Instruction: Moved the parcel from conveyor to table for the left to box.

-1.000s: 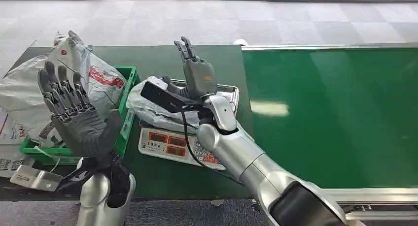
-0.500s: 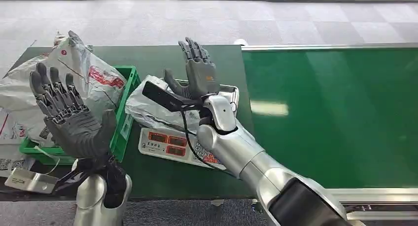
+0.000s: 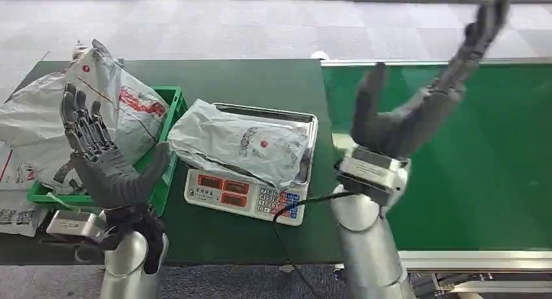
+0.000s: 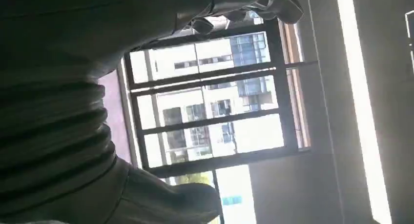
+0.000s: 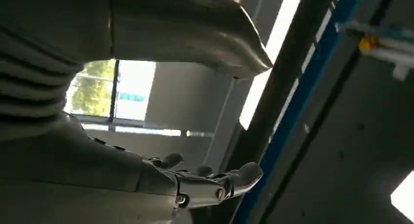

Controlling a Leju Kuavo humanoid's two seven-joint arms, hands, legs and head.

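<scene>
A crumpled grey parcel [image 3: 242,142] with a red mark lies on the steel tray of a white scale [image 3: 242,195] on the dark green table. My right hand [image 3: 416,110] is raised over the green conveyor [image 3: 469,156], palm up, fingers spread and empty; the right wrist view shows its fingers [image 5: 215,182] held apart against the ceiling. My left hand [image 3: 107,159] stands upright by the green box [image 3: 164,159], fingers apart, holding nothing. In the left wrist view its thumb [image 4: 161,197] shows before a window.
Large grey and white parcels [image 3: 97,97] fill the green box and spill over the table's left end. The right wrist camera's cable [image 3: 306,198] runs across the scale's corner. The conveyor belt stretches to the right with nothing on it.
My right hand has left the parcel on the scale and swung up and right over the conveyor. The left hand has shifted slightly and stays raised.
</scene>
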